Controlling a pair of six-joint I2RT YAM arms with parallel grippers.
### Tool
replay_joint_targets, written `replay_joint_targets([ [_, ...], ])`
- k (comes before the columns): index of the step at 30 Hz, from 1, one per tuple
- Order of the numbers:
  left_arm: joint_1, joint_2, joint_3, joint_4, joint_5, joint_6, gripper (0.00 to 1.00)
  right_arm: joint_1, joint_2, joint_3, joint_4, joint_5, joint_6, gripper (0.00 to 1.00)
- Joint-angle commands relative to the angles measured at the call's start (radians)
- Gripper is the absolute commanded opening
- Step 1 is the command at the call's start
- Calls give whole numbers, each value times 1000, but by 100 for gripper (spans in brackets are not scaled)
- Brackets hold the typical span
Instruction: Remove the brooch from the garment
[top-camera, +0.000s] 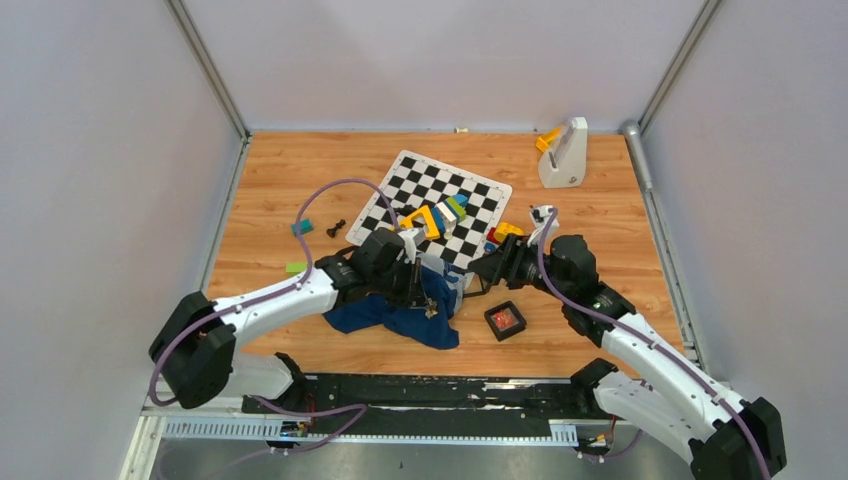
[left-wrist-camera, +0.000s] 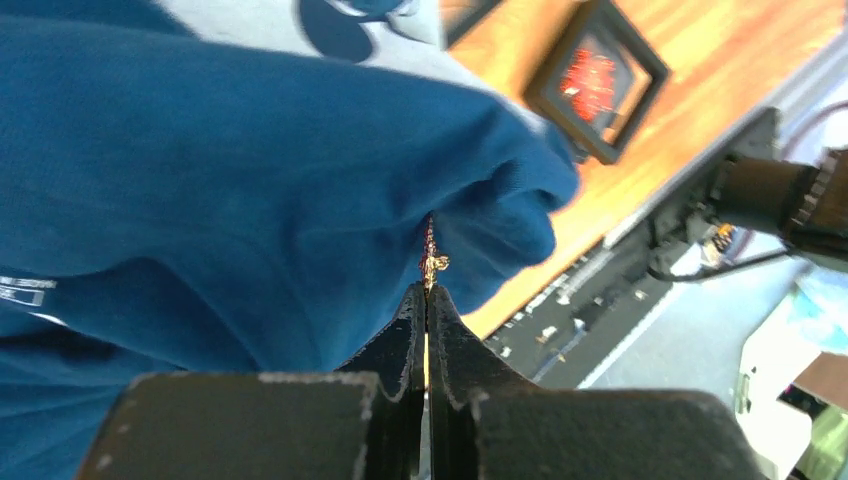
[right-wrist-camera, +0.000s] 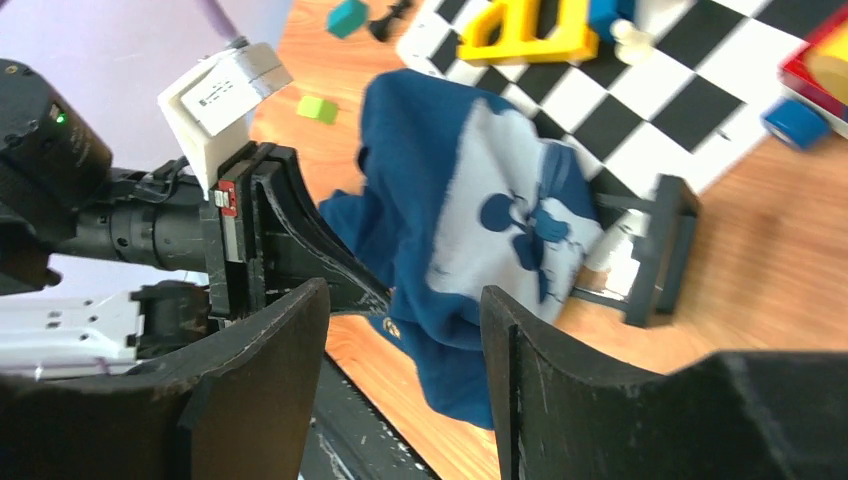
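Note:
The garment (top-camera: 385, 312) is a dark blue shirt with a light printed patch (right-wrist-camera: 500, 190), lying bunched on the wooden table between the two arms. My left gripper (top-camera: 428, 305) is above it. In the left wrist view this gripper (left-wrist-camera: 428, 290) is shut, and the brooch (left-wrist-camera: 432, 262), a tiny red and gold pin seen edge-on, sticks out of its tips against the blue cloth (left-wrist-camera: 250, 170). My right gripper (right-wrist-camera: 405, 290) stands open just right of the shirt, with the cloth (right-wrist-camera: 440, 150) ahead of its fingers and nothing gripped. The right wrist view shows the left gripper (right-wrist-camera: 385, 305) in front of the shirt.
A small black square tray (top-camera: 505, 320) with red inside sits right of the shirt. A black frame (right-wrist-camera: 660, 250) stands by the shirt's right side. Behind lie the checkered mat (top-camera: 440, 195) with toy blocks (top-camera: 430, 218), a white stand (top-camera: 563, 155) and a chess pawn (top-camera: 336, 227).

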Motion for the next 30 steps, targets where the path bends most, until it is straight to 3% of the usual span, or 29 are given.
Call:
replay_joint_targets([
  [1, 32, 89, 23, -1, -202, -18, 0, -40, -23, -18, -95, 42, -27, 58],
  [10, 190, 48, -20, -168, -662, -65, 0, -50, -2, -4, -132, 70, -55, 58],
  [17, 335, -17, 73, -321, -892, -46, 0, -51, 15, 7, -141, 74, -56, 58],
  [22, 306, -103, 182, -347, -726, 103, 0, -52, 43, 35, -171, 85, -81, 58],
  [27, 126, -136, 304, -527, -1009, 92, 0, -54, 51, 54, -187, 98, -97, 58],
  [30, 101, -123, 317, -465, -966, 190, 0, -59, 45, 55, -188, 103, -102, 58],
])
